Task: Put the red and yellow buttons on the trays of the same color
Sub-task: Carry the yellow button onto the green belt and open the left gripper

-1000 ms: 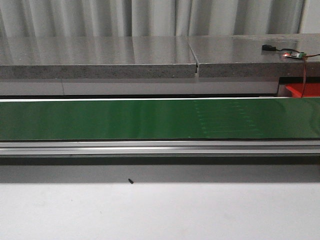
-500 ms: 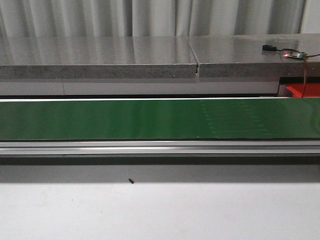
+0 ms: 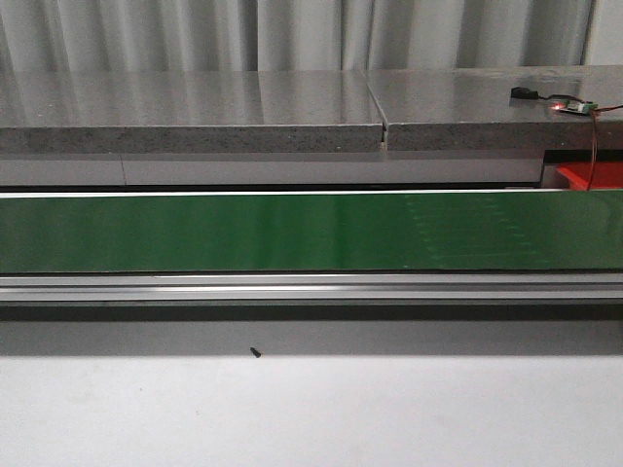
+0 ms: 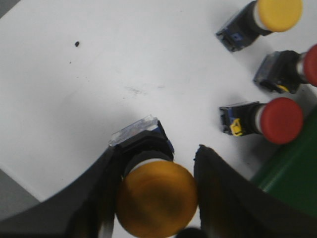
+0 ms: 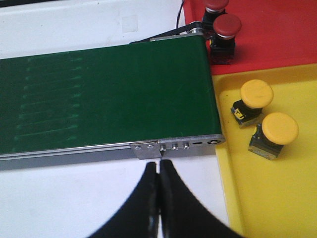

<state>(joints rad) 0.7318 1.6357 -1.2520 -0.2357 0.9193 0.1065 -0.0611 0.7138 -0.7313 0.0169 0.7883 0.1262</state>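
Left hand (image 4: 156, 193) grips a yellow button (image 4: 156, 198) at the bottom of its wrist view, fingers on both sides of the cap, body lifted off the white tabletop (image 4: 99, 74). Pickup step in hand. Three more buttons wait upper right: one yellow (image 4: 280, 12), two red (image 4: 280, 119) (one cut off by the frame edge). Right hand (image 5: 159, 173) is closed, empty, bottom centre, near the green belt (image 5: 99, 94). Yellow tray (image 5: 287, 198) holds two, red tray (image 5: 277, 34) two. Next, probably: set it on the belt.
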